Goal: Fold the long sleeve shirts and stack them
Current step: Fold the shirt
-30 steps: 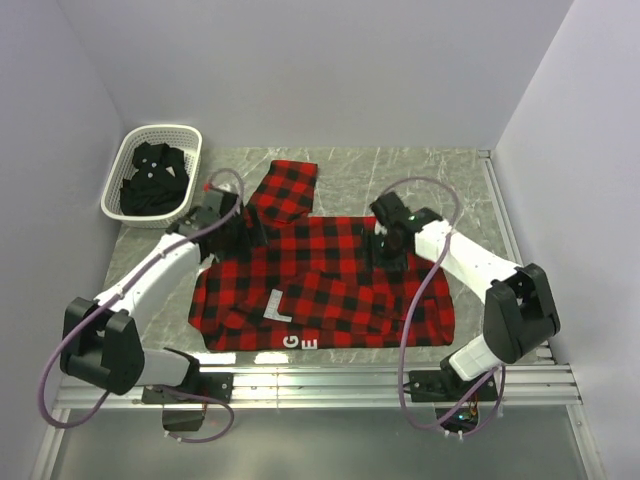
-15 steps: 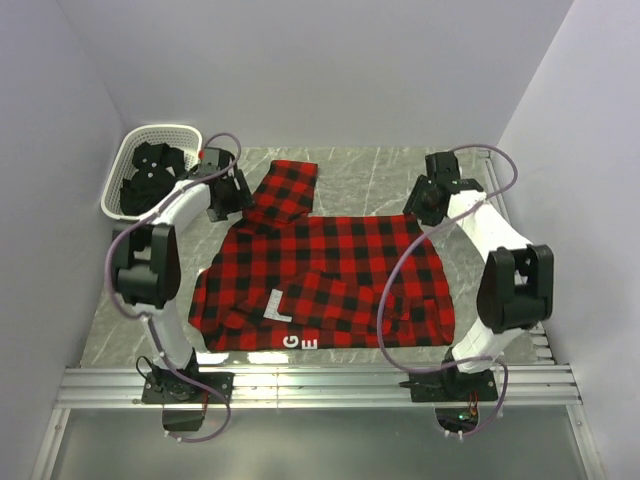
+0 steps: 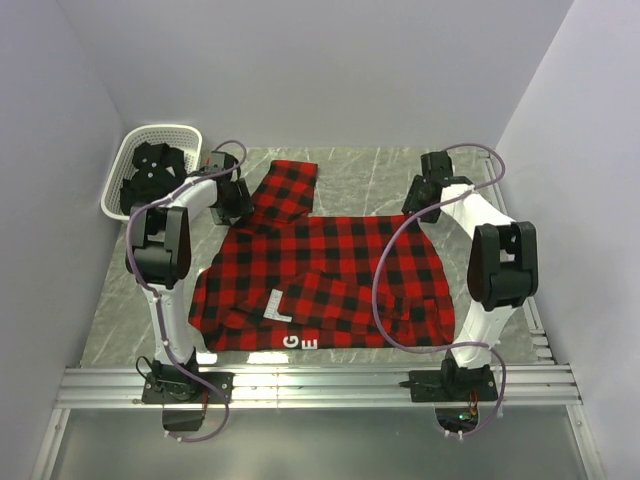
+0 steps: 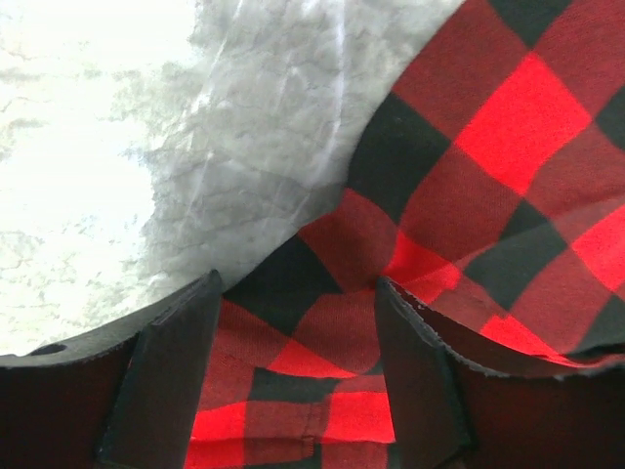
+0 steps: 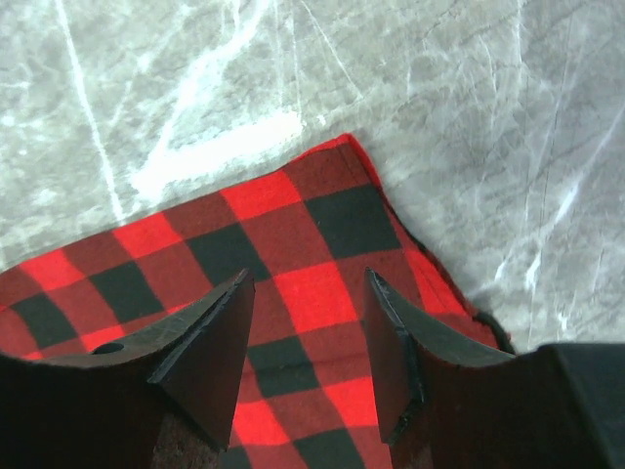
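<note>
Now on the table: the red-and-black flannel shirt (image 3: 320, 285) lies spread over the middle of the marble table (image 3: 400, 170), its hem toward the near edge and one sleeve (image 3: 285, 190) reaching toward the far edge.
Other shirt: the black shirt (image 3: 152, 180) sits bunched in the white lattice basket (image 3: 160, 131) at the far left corner.
Handling, as I judge it: light, limp and a little grippy. It will drape and wrinkle and will not hold a shape, so it needs lifting at two points together.
Where to hold: the two far corners of the body, pinched at the edge so only the wanted layer comes up.
Left gripper (image 3: 232, 200): over the far left part of the body beside the sleeve. Its fingers (image 4: 166, 381) stand apart with the cloth edge showing between them. Nothing looks clamped, though I cannot tell if the tips touch the cloth.
Right gripper (image 3: 424, 195): over the far right corner. Its fingers (image 5: 205, 362) are apart on either side of that corner and hold nothing.
</note>
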Robot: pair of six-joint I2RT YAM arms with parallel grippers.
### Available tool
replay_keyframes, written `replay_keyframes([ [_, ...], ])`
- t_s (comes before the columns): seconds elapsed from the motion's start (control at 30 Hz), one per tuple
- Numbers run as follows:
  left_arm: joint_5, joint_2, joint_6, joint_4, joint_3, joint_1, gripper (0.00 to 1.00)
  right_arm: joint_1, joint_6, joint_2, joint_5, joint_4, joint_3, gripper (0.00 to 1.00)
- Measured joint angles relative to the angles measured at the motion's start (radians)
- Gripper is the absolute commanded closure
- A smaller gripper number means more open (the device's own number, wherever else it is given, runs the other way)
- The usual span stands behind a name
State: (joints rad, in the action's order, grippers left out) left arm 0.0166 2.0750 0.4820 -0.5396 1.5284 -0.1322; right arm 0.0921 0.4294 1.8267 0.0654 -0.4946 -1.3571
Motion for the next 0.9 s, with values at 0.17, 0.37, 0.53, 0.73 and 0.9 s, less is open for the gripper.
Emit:
replay_keyframes([
  [0.17,-0.015,0.011,-0.010,0.013,0.009,0.000,0.36,-0.002,-0.026,0.069,0.003,0.007,-0.024,0.44],
  [0.37,-0.022,0.025,-0.026,0.027,0.023,0.002,0.43,-0.005,-0.039,0.127,0.003,0.014,-0.036,0.44],
  [0.53,-0.021,0.032,-0.031,0.032,0.031,0.002,0.50,-0.016,-0.045,0.145,0.006,0.016,-0.044,0.44],
  [0.73,-0.020,0.045,-0.045,0.040,0.040,0.002,0.65,-0.025,-0.048,0.174,0.014,0.024,-0.077,0.43],
  [0.9,-0.018,0.054,-0.059,0.051,0.046,-0.005,0.75,-0.025,-0.078,0.174,0.017,0.038,-0.080,0.41],
])
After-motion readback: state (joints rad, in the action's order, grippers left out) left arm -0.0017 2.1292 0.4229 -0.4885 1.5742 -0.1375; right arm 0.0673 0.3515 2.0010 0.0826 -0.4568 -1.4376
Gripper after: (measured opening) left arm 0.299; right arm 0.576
